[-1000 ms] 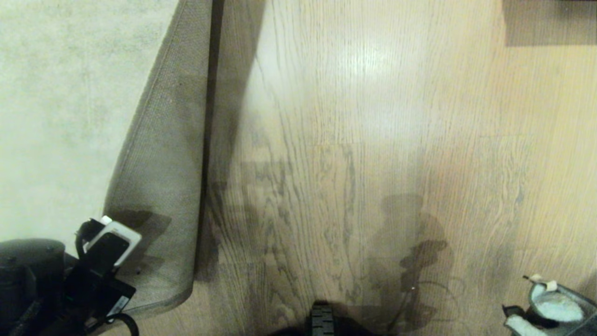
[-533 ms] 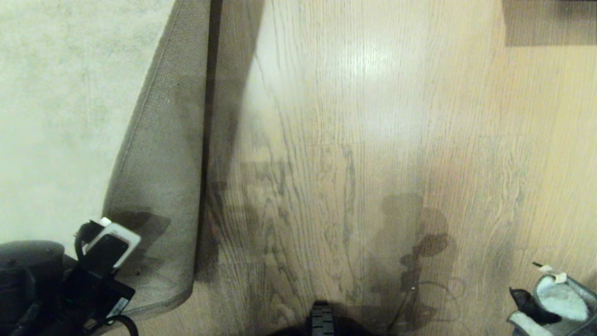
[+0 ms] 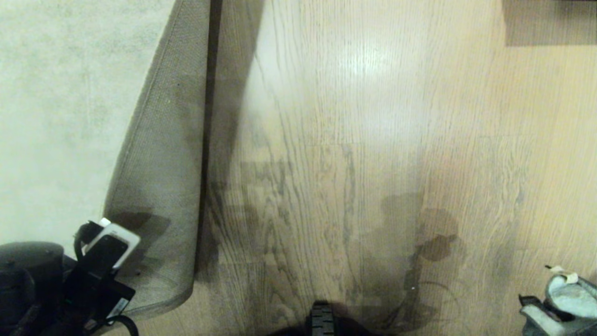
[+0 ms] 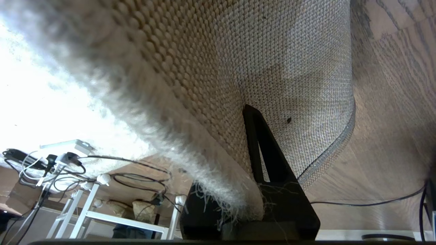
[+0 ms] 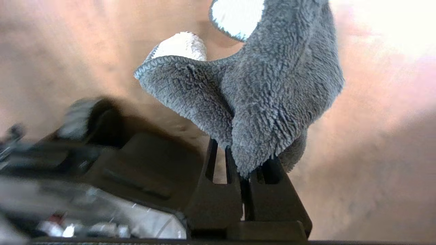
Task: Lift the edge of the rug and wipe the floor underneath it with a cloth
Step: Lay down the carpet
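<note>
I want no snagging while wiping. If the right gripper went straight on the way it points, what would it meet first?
Probably the bare floor: beyond the cloth pinched in the right gripper only blurred wood shows, though depth is unclear.

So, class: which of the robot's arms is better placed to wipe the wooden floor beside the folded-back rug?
Right. Its pincer already grips the grey fluffy cloth, while the left pincer pinches the beige rug's lifted edge.

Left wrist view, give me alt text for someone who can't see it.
The left gripper is shut on the rug edge, holding it up so the tan woven backing faces the camera, with the pale pile on the other side. Wood-grain floor shows beyond the rug's curved corner, and a white rack draped with cables stands in the background.
</note>
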{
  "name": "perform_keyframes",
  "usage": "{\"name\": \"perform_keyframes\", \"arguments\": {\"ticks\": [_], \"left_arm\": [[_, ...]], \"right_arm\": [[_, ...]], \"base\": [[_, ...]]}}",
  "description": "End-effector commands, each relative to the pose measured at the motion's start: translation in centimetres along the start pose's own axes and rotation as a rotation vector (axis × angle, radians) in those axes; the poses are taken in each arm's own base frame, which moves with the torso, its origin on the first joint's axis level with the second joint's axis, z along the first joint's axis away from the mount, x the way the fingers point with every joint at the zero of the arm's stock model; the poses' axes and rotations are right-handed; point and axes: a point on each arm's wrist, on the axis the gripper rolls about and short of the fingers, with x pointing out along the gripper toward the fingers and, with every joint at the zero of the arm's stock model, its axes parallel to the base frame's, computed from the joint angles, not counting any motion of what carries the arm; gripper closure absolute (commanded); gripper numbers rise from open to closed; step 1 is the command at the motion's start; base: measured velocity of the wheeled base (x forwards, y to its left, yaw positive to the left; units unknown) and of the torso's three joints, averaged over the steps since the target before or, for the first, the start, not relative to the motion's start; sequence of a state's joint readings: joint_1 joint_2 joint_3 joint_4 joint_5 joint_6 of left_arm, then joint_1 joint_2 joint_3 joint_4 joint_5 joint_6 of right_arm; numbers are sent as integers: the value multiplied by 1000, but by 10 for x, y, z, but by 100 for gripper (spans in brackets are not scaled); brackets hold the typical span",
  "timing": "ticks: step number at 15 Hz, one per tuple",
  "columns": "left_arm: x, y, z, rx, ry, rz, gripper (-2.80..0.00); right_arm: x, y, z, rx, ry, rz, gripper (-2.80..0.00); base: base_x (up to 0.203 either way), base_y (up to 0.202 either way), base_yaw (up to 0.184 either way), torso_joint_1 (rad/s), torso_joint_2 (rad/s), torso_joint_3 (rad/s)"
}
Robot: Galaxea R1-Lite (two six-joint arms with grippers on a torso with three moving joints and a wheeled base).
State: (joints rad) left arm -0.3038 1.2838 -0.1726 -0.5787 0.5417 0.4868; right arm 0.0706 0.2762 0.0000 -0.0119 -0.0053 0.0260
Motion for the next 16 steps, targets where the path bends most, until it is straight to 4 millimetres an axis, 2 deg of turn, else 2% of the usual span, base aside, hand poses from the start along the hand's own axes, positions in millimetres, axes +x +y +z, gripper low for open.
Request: {"name": "perform_keyframes", "arguments": {"ticks": [1, 5, 13, 16], "left_arm": [[0, 0, 2, -4, -12, 3, 0], [-5, -7, 3, 6, -53, -29, 0], [-5, -9, 8, -5, -82, -36, 0], [-5, -11, 5, -57, -64, -46, 0]], "right_arm": [[-4, 0, -1, 18, -60, -74, 0], [-20, 1, -9, 15, -275, -69, 0], [-20, 1, -9, 20, -277, -67, 0], [-20, 1, -9, 20, -277, -67, 0]], "base": [[0, 0, 0, 0, 0, 0], [0, 0, 0, 0, 0, 0], [0, 0, 0, 0, 0, 0], [0, 0, 0, 0, 0, 0]]}}
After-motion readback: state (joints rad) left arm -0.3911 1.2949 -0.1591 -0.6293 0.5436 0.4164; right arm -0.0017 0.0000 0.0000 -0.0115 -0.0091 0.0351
